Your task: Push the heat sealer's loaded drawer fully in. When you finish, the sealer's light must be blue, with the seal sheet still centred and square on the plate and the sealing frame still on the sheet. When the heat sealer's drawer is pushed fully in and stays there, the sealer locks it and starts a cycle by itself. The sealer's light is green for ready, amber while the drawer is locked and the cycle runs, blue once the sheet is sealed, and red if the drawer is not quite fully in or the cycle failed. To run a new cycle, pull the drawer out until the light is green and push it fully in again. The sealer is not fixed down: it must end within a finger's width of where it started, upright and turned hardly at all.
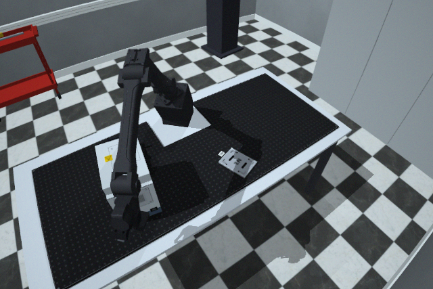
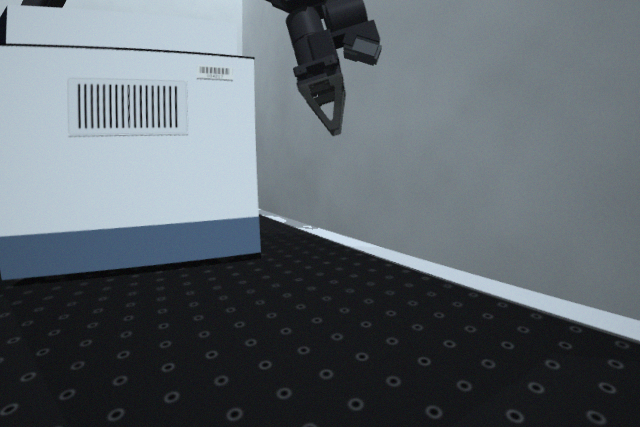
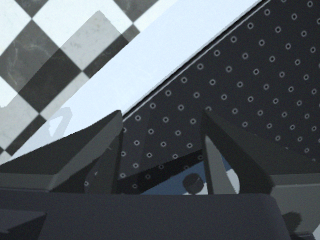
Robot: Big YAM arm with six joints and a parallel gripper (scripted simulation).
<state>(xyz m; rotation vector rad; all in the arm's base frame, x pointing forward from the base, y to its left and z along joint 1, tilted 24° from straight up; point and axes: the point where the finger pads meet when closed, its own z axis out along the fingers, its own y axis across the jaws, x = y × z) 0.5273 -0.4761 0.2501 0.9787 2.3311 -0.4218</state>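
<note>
The heat sealer (image 1: pixel 105 175) (image 2: pixel 155 174) is a white box with a blue base, upright at the left of the table in the top view. Its front faces the table's near edge, partly hidden by the arm. A blue strip (image 3: pixel 167 184) with a dark round knob (image 3: pixel 193 183) shows low in the wrist view. I cannot make out the drawer, sheet, frame or light. My gripper (image 1: pixel 120 239) (image 2: pixel 336 133) (image 3: pixel 161 119) is open, partway, with nothing between its fingers. It hangs in front of the sealer, well above the mat, touching nothing.
A grey slotted plate (image 1: pixel 243 170) with a small white tag (image 1: pixel 221 153) lies on the black mat (image 1: pixel 286 103) right of the sealer. The white table edge (image 1: pixel 249 193) runs along the near side. The arm base (image 1: pixel 174 111) stands behind.
</note>
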